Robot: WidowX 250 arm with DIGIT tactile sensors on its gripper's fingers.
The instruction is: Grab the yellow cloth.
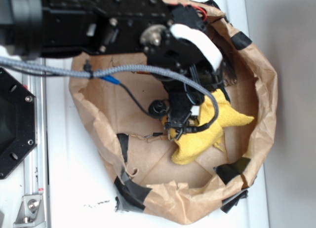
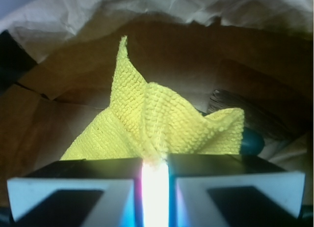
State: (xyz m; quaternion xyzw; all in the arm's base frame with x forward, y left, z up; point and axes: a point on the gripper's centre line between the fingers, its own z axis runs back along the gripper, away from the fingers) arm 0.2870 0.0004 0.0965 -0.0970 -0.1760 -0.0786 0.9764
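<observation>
The yellow cloth (image 1: pixel 207 135) lies crumpled inside a brown paper bag (image 1: pixel 264 99), partly under my arm. In the wrist view the yellow cloth (image 2: pixel 152 121) bunches up into a fold that runs straight between my two fingers. My gripper (image 2: pixel 155 163) is shut on that pinched fold, with only a narrow bright slit left between the pads. In the exterior view my gripper (image 1: pixel 178 130) sits over the cloth's left part, and its fingertips are hidden by the wrist and cables.
The bag's crumpled walls ring the cloth on all sides, patched with black tape (image 1: pixel 232 170). A dark green rounded object (image 2: pixel 251 141) peeks out behind the cloth's right edge. A black mount (image 1: pixel 15 122) stands at the left on the white table.
</observation>
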